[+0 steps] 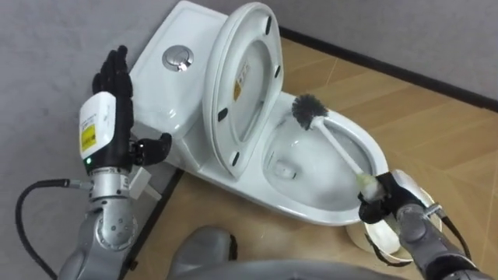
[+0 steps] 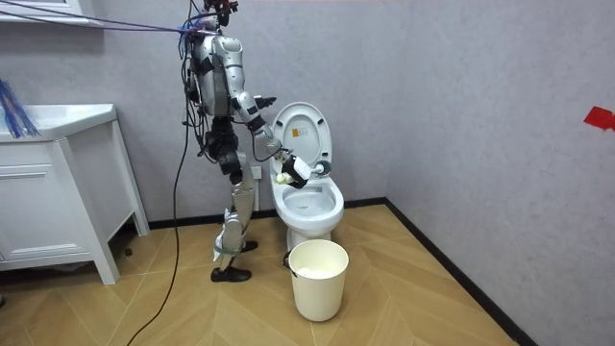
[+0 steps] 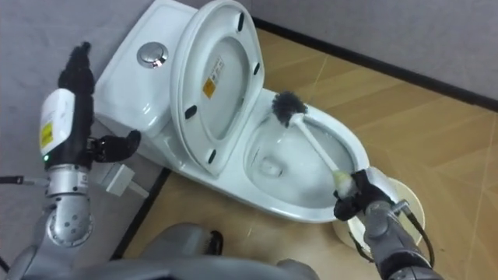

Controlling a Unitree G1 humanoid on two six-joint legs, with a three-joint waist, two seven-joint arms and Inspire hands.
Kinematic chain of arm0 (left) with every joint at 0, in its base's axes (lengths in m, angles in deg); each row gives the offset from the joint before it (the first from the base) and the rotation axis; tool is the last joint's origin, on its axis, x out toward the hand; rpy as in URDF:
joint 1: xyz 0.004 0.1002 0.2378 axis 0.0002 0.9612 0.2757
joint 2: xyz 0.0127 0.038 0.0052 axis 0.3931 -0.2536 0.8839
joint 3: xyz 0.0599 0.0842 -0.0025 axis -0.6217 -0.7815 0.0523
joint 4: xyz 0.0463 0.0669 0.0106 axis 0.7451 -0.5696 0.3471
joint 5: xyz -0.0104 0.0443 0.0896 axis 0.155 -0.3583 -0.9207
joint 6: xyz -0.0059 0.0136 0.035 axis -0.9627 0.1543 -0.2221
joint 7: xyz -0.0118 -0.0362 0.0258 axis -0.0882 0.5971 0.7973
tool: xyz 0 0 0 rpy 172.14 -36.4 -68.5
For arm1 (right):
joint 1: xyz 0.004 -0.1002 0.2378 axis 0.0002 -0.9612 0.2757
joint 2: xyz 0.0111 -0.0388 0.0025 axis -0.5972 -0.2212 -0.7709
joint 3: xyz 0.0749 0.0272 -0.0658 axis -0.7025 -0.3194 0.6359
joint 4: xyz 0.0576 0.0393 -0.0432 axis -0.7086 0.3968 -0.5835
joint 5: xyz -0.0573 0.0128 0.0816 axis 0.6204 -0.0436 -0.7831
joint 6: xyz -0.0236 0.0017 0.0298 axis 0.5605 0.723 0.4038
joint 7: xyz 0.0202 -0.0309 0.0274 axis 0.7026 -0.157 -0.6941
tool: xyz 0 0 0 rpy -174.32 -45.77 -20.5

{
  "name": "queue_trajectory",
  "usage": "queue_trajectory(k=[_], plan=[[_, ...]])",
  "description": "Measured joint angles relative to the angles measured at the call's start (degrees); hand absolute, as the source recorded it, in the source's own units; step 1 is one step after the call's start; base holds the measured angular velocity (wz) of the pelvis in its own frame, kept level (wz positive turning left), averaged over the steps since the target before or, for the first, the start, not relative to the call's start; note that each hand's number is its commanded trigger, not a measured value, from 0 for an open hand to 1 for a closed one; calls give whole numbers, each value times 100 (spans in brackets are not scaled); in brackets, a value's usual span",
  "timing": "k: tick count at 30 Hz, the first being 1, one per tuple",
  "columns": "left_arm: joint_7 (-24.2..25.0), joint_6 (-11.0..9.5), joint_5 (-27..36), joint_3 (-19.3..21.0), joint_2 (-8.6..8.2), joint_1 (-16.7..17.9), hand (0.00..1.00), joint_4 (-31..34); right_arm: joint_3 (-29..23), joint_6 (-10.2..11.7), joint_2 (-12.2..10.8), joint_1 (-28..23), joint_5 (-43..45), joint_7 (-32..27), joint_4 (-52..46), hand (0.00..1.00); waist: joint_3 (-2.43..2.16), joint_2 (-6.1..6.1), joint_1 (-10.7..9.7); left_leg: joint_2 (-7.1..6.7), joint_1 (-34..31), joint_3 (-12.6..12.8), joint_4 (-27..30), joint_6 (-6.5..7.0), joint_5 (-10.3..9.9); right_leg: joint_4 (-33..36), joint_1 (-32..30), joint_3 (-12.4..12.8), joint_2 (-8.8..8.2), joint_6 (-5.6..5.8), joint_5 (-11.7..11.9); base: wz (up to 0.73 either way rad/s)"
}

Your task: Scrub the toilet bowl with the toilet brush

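Stands on the wood floor beside the toilet [image 1: 303, 206], on the room view's left of it, facing the bowl. Grasps the near end of the brush [image 1: 341, 152] in the right hand [image 1: 385, 198], fingers curled round the handle, just above the bowl's near rim. Holds the dark bristle head at the far rim (touching or just clear, hard to tell), beside the raised seat and lid [image 1: 249, 101], handle slanting across the bowl. Holds the left hand [image 1: 109, 101] upright near the cistern [image 1: 167, 89], fingers straight, released, grasping nothing. Has a white bin [image 2: 318, 279] just in front of the toilet.
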Motion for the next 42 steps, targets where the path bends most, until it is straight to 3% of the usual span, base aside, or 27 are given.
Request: queue_trajectory(k=[6, 9, 13, 17, 21, 26, 27, 28, 34, 36, 39, 42], plan=[[516, 33, -255, -255, 271, -105, 0, -381, 351, -27, 203, 51, 961, 395, -117, 100, 5, -77, 17, -10, -371, 76, 35, 52, 30, 192, -425, 62, -64, 11, -5, -6], [511, -103, -412, -292, 473, -226, 0, -497, 464, -86, 377, 62, 1100, 420, -147, 100, 18, -97, 69, 8, -521, 117, 82, 61, 35, 294, -632, 119, -82, 11, 0, -4], [501, -241, -366, -370, 617, -509, 0, -720, 722, -244, 629, 284, 1271, 417, -176, 100, 27, -40, 71, 29, -823, 88, 282, 60, 35, 483, -884, 93, -79, -24, -15, 0], [507, -248, -374, -421, 713, -728, 0, -806, 899, -277, 775, 347, 1317, 455, -177, 100, 43, -29, 65, 40, -1055, 81, 417, 78, 52, 685, -1121, 38, -131, -65, -73, 4], [475, -276, -367, -520, 857, -981, 0, -928, 942, -501, 845, 283, 1214, 519, -158, 100, 59, -10, 57, 45, -1285, 94, 536, 100, 68, 883, -1381, 13, -175, -75, -98, 0], [176, -274, -362, -581, 858, -1172, 0, -962, 1101, -645, 1046, 153, 862, 437, -170, 100, 59, 41, 33, 91, -1723, 100, 735, 130, 88, 1163, -1798, -38, -237, -117, -131, 1], [129, -270, -362, -616, 858, -1235, 0, -969, 1115, -661, 1114, 133, 727, 432, -171, 100, 48, 77, 35, 88, -1828, 101, 804, 139, 93, 1251, -1895, -55, -259, -119, -148, 10], [108, -269, -362, -630, 859, -1304, 0, -973, 1113, -677, 1183, 142, 671, 392, -156, 100, 69, 128, 34, 82, -1945, 101, 906, 143, 90, 1322, -1974, -97, -268, -130, -161, 10], [-75, -260, -382, -666, 869, -1524, 0, -958, 1218, -733, 1440, 383, 595, 271, 56, 100, 81, 232, 109, 54, -2351, 101, 1056, 185, 122, 1725, -2434, -122, -419, -152, -249, 4], [-227, -263, -369, -706, 941, -1669, 0, -970, 1404, -721, 1766, 662, 551, 222, 109, 100, 124, 388, 133, 33, -2639, 81, 1261, 207, 112, 1947, -2703, -142, -484, -156, -286, 2], [-477, -234, -252, -870, 1179, -1911, 0, -1004, 1718, -807, 1916, 1119, 539, 113, 289, 100, 151, 446, 213, -11, -3057, 112, 1512, 247, 95, 2378, -3177, -112, -627, -183, -386, 0], [-653, -232, -186, -1040, 1296, -2249, 0, -1082, 2076, -888, 1968, 1567, 458, 5, 283, 100, 190, 541, 389, -24, -3458, 132, 1817, 289, 61, 2786, -3586, -129, -767, -215, -514, 0]])
